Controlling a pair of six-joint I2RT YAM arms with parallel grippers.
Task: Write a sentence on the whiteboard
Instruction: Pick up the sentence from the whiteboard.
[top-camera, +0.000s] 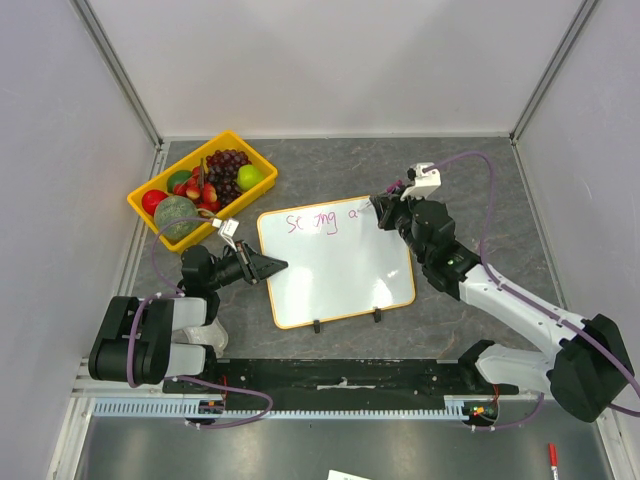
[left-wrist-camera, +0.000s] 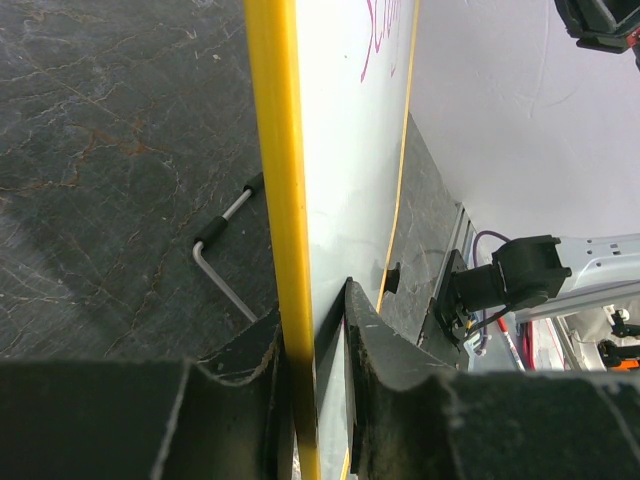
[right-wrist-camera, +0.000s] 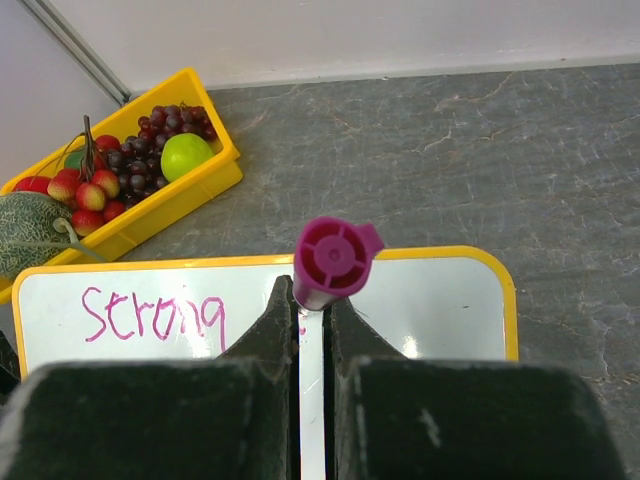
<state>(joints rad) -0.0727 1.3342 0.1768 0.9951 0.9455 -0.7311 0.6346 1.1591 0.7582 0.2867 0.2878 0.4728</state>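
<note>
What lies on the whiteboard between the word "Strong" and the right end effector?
In the top view, a small magenta mark, perhaps an "a", sits between "Strong" and the right end effector gripping a marker; otherwise the whiteboard is bare there.

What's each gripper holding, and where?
The left gripper clamps the whiteboard at its frame edge; right gripper pinches the marker by its white barrel.

whiteboard (top-camera: 340, 280) — white, yellow frame | sentence (top-camera: 312, 222) magenta | marker (right-wrist-camera: 335, 260) magenta | tray (top-camera: 256, 153) — yellow
</note>
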